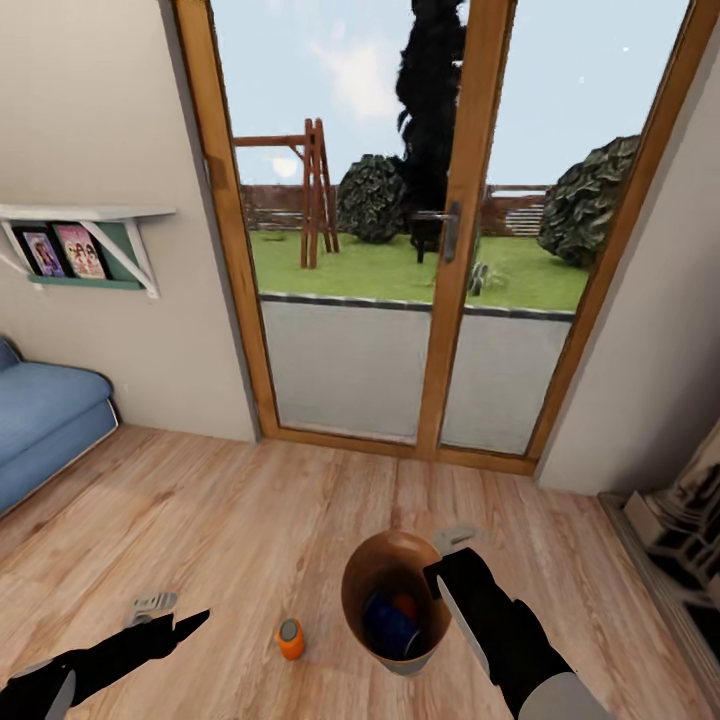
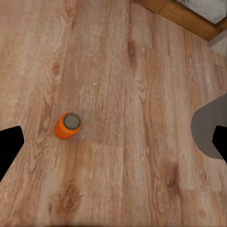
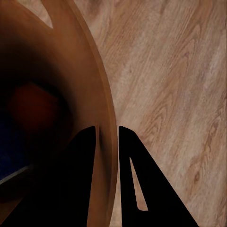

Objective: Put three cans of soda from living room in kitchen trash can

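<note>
Right pincer (image 3: 106, 137) pinching tash can (image 1: 372, 568) rim; left pincer (image 2: 113, 142) spread above orange can (image 2: 67, 125), seemingly untouched.

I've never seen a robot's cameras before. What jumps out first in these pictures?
A tan-brown trash can sits low on the wood floor, its rim pinched between the right gripper's fingers, with a dark blue can and an orange-red one inside. Left of it, a lone orange can stands upright on the planks, with the left gripper open nearby. Behind, wood-framed glass doors look onto a sunny garden.
</note>
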